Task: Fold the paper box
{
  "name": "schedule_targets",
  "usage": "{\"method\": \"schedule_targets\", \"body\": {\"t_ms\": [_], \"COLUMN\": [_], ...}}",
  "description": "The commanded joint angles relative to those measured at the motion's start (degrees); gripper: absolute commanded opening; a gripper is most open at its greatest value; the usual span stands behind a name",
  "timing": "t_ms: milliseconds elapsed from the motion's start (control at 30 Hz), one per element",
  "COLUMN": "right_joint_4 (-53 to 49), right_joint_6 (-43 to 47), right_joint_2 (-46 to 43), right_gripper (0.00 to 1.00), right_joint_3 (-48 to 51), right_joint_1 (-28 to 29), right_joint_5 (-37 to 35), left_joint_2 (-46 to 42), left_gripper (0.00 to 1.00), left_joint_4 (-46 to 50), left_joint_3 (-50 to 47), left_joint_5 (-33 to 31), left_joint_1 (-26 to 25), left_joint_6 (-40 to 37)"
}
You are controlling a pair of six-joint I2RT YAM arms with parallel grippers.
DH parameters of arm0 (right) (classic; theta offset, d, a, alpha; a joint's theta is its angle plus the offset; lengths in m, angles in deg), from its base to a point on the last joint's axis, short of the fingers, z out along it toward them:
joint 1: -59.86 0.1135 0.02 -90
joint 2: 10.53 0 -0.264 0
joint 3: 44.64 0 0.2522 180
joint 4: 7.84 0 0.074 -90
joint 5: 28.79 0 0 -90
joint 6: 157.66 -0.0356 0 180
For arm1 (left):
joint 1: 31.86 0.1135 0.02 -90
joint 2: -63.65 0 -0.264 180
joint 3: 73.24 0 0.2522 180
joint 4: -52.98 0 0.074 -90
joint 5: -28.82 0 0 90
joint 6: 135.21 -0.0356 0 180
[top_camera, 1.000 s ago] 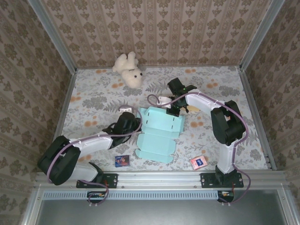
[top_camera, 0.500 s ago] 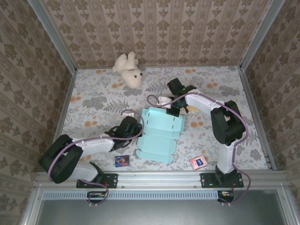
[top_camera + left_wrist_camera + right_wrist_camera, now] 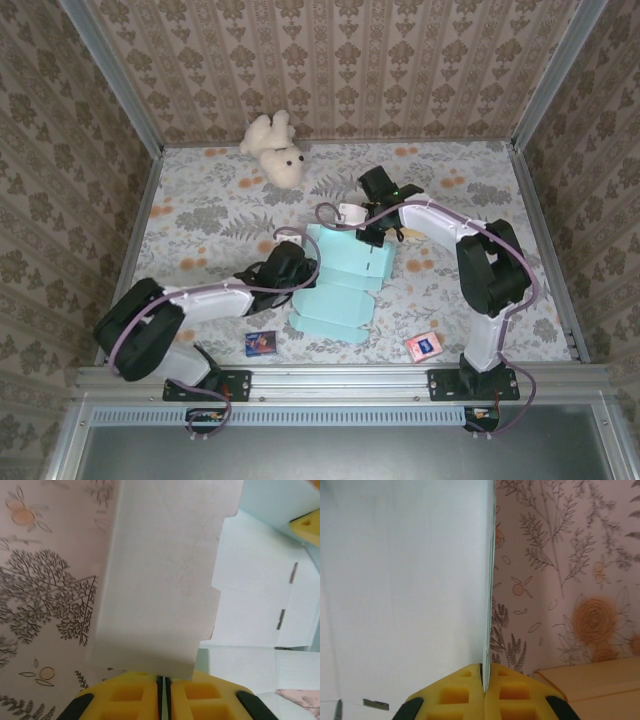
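Lying near the middle of a worktop (image 3: 200,200) covered in floral-print cloth is a pale aqua paper box (image 3: 340,295), half folded. It is thin, smooth card with crisp creases, notched edges and small slots. Its long axis runs from the near edge toward the far wall, with the far end leaning slightly right. The near part lies flat and the far part stands up as a low wall.

The left gripper (image 3: 300,268) reaches in from the box's left side. Seen from the left wrist, its yellow foam pads (image 3: 130,695) are slightly apart at the lower edge of a matte, stepped side flap (image 3: 160,580), which is lifted off the cloth.

The right gripper (image 3: 372,236) sits at the far end. Seen from the right wrist, its pads (image 3: 455,692) are clamped shut on a smooth upright panel (image 3: 405,580), viewed edge-on as a thin vertical line.

A fluffy cream toy bear (image 3: 275,148) lies by the far wall, well apart from the box. Two small cards rest near the front edge, a dark one (image 3: 261,343) to the left and a reddish one (image 3: 423,346) to the right.
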State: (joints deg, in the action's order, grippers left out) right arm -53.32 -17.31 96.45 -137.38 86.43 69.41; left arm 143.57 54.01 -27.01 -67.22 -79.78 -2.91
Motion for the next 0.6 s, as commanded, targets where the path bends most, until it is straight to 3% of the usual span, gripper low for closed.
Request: {"method": "schedule_targets", "body": {"t_ms": [0,300,567], "right_joint_4": [3.0,17.4,42.8], "right_joint_6": [1.3,7.1,19.1], "right_joint_2": [-3.9,-12.1,-16.7], "right_gripper": [0.0,0.0,0.0], "right_joint_3": [1.7,10.7,25.8], "right_joint_1": [1.9,9.0,17.9], "right_joint_5": [-2.6,-15.1,-25.0], "left_joint_2": [-8.5,-33.6,-43.8], "left_gripper": [0.14,0.2,0.26], "left_joint_4": [2.4,11.3,11.6], "left_joint_3": [-2.5,-11.8,-18.9], "left_joint_5": [-3.5,-14.7,-15.5], "left_joint_1": [-0.2,0.5,4.9], "left_joint_6": [-3.9,-8.2,-8.1]}}
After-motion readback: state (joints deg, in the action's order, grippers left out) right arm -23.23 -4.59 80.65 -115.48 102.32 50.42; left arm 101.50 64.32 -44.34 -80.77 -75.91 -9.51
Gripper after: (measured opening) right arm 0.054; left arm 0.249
